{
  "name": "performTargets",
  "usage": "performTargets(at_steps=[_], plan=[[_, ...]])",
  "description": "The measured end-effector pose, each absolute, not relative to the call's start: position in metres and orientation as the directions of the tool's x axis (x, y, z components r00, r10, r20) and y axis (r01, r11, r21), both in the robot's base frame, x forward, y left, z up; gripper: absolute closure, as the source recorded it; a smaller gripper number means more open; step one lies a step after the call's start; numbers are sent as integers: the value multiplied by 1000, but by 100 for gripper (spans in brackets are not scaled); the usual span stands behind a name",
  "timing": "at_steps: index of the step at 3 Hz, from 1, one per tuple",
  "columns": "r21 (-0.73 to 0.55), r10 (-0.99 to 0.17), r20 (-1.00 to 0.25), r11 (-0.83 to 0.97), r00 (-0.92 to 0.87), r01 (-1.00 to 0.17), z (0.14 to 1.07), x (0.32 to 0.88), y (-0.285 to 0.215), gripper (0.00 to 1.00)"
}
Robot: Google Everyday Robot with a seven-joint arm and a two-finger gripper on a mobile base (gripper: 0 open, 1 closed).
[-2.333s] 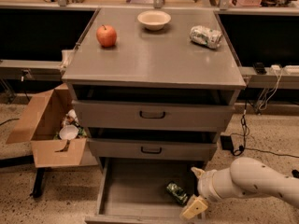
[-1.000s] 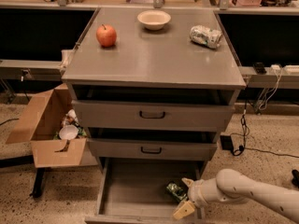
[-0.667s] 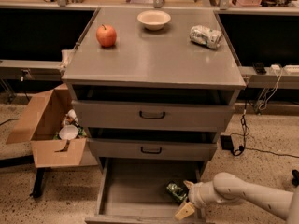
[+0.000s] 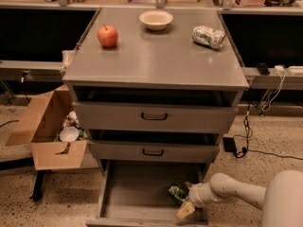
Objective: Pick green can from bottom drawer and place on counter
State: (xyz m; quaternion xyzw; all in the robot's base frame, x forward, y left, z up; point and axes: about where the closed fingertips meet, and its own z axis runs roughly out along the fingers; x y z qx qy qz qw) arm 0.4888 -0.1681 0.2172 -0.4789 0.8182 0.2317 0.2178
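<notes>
Pincer (image 4: 186,198) sits in bottom drawer (image 4: 137,188), fingers (image 4: 185,211) spread apart, green can (image 4: 176,192) just beside.

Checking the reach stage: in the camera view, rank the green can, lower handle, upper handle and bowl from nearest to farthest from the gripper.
Gripper is open at the bottom drawer's right front.
1. Green can, just left of it.
2. Lower handle, above, front centre.
3. Upper handle, higher still.
4. Bowl, at the counter's back.
</notes>
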Motion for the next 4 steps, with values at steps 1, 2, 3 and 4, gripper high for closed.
performTargets(at_steps=[1, 2, 3, 4], plan=[[161, -691, -569, 437, -445, -885, 195, 506, -170, 0], [169, -673, -571, 464, -470, -869, 171, 526, -176, 0], [177, -664, -565, 482, -489, -858, 157, 537, -180, 0], [181, -685, -505, 511, -525, -840, 125, 546, -182, 26]])
